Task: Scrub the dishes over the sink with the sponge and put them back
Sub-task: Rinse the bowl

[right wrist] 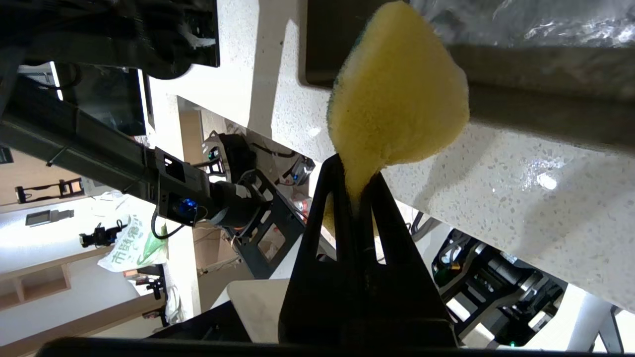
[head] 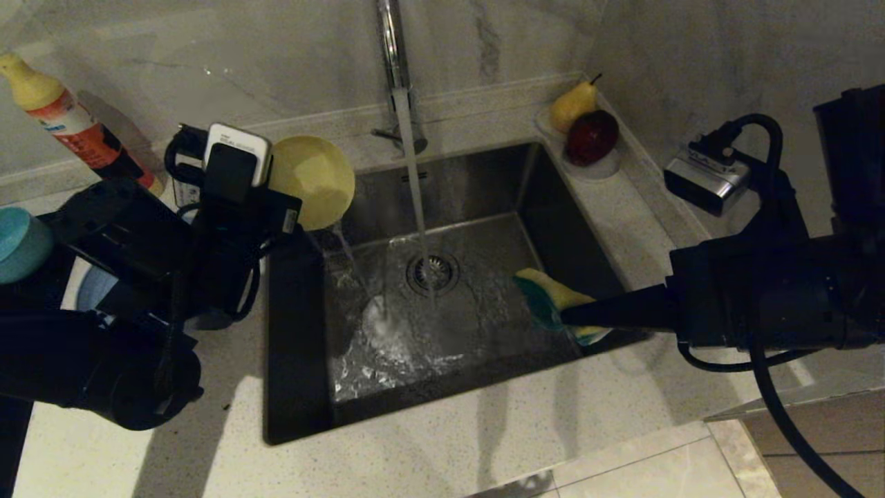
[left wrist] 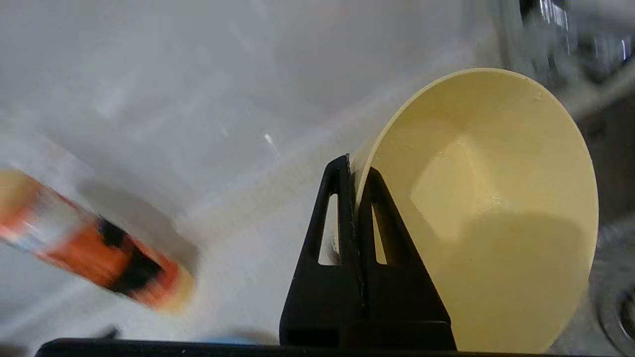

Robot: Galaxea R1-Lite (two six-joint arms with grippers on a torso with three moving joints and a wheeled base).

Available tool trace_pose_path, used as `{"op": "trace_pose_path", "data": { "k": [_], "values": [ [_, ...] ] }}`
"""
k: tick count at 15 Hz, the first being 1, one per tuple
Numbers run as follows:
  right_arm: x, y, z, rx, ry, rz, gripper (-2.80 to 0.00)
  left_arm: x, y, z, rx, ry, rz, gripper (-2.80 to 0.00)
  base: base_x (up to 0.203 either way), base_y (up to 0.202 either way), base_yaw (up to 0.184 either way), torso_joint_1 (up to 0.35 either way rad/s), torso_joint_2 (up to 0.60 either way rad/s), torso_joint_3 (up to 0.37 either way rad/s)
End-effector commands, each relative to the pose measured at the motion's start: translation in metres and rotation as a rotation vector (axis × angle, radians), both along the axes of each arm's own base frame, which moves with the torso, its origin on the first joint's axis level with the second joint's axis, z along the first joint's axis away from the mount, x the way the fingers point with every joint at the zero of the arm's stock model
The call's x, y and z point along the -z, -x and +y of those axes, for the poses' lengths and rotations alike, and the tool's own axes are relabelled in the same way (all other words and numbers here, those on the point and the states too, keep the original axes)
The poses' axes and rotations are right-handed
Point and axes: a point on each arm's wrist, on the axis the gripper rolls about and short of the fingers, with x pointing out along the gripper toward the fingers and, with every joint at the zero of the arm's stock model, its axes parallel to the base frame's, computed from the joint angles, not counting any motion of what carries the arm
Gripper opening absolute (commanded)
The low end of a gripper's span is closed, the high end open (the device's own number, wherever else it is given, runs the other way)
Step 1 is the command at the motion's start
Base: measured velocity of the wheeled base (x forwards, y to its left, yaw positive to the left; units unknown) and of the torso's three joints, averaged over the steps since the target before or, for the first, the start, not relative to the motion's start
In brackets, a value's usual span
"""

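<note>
My left gripper (left wrist: 354, 168) is shut on the rim of the pale yellow bowl (left wrist: 496, 213), one finger inside and one outside. The bowl (head: 312, 181) is tipped on its side over the left edge of the steel sink (head: 484, 187), and a thin stream of water falls from it. Water runs from the tap (head: 392, 41) onto the drain. My right gripper (right wrist: 357, 173) is shut on the sponge (right wrist: 397, 94), pinching its yellow end. It holds the sponge (head: 553, 297) well above the sink's right side. A teal bowl (head: 21, 242) and a light-blue plate (head: 93, 287) sit far left, partly hidden by my left arm.
An orange dish-soap bottle (head: 69, 121) stands at the back left. A yellow pear (head: 572, 104) and a dark red fruit (head: 592, 136) rest on a small white dish at the sink's back right corner. Speckled counter (head: 449, 443) runs along the front.
</note>
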Motion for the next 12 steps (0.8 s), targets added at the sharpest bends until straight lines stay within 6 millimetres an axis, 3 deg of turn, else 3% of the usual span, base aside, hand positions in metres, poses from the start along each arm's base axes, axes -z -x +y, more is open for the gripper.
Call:
{"op": "trace_pose_path", "data": {
  "k": [1,8,12],
  "values": [
    [0.001,0.000,0.001,-0.003,0.001,0.007,-2.80,-0.019,0.012,0.003,-0.001,-0.010,-0.068,-2.80,0.000,0.000,0.000,0.000,0.00,0.000],
    [-0.001,0.001,0.000,-0.003,-0.003,0.000,-2.80,-0.046,0.025,0.007,-0.011,-0.033,-0.159,-2.80,0.000,0.000,0.000,0.000,0.00,0.000],
    [-0.001,0.001,-0.001,-0.002,-0.004,-0.003,-2.80,-0.041,0.023,0.007,-0.013,-0.022,-0.142,-2.80,0.000,0.000,0.000,0.000,0.00,0.000]
  ]
}}
